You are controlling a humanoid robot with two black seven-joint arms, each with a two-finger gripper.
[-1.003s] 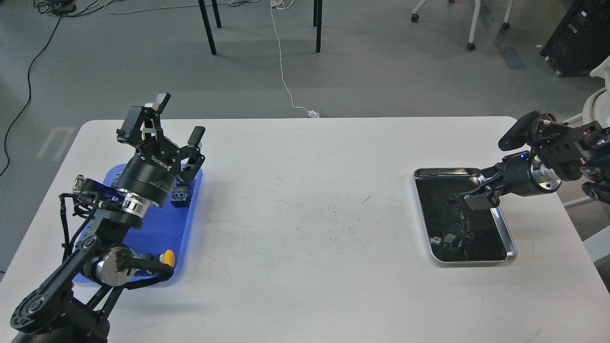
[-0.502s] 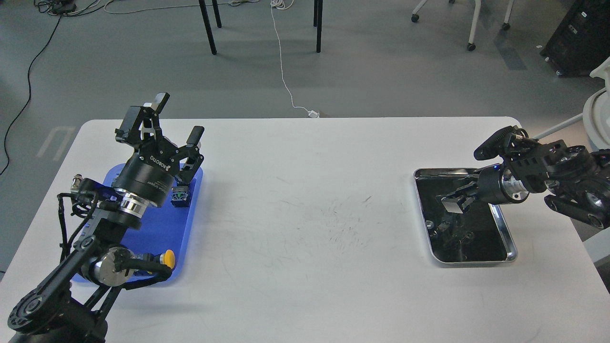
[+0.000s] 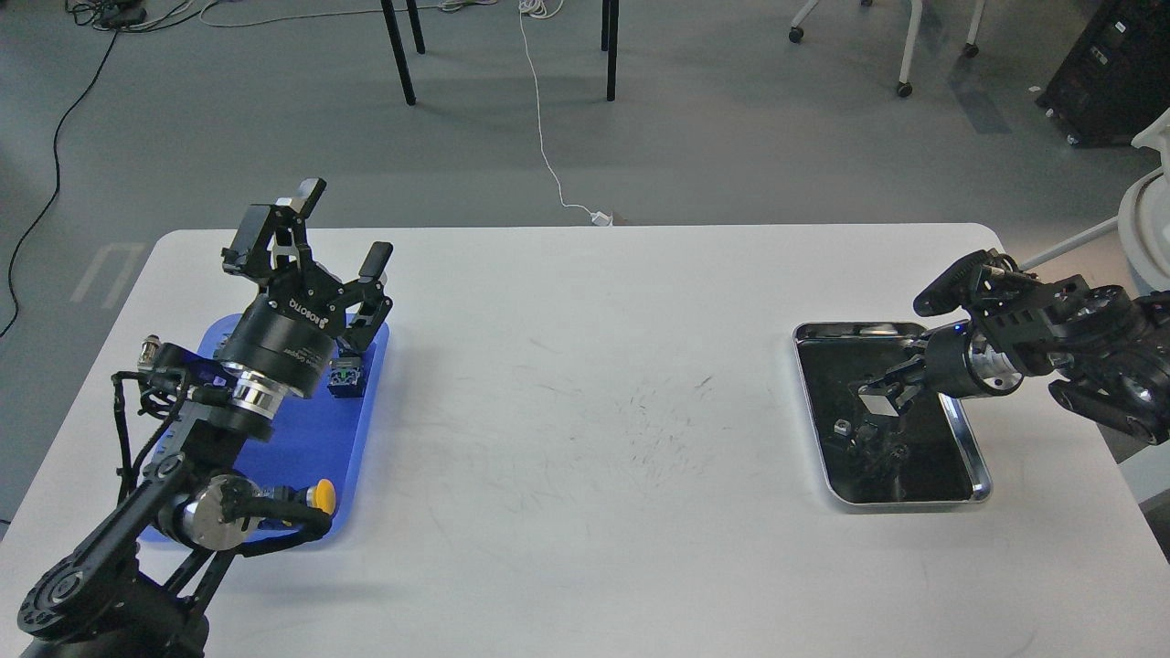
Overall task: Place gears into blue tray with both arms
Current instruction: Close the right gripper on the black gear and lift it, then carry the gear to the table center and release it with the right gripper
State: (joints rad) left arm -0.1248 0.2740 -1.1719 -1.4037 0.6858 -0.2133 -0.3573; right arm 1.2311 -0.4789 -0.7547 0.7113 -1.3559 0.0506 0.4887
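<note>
The gears [image 3: 882, 450] lie as small dark pieces in the lower half of the silver tray [image 3: 978, 457], at right of the frame. They are hard to tell from their reflections on the shiny dark floor, so an exact count is not possible.

The right gripper [image 3: 882, 395] hangs over the middle of that tray, pointing left and slightly down from its arm, which enters at the right edge. The gears sit just below and a little toward the lower edge of the frame from its tips, so in my judgement the coming move is a short drop toward the bottom of the picture, not a sideways reach. A pale pad shows at its tip, but the two fingers cannot be told apart well enough to say whether they stand wide or closed, or whether anything sits between them.

The left gripper [image 3: 343, 224] is at upper left, fingers spread wide and empty, tilted up above the far end of the blue tray [image 3: 329, 439]. The whole width of the table separates it from the gears, so the right arm is clearly the nearer one. The blue tray holds push-button switches [image 3: 345, 376]; no gear is visible in it.
</note>
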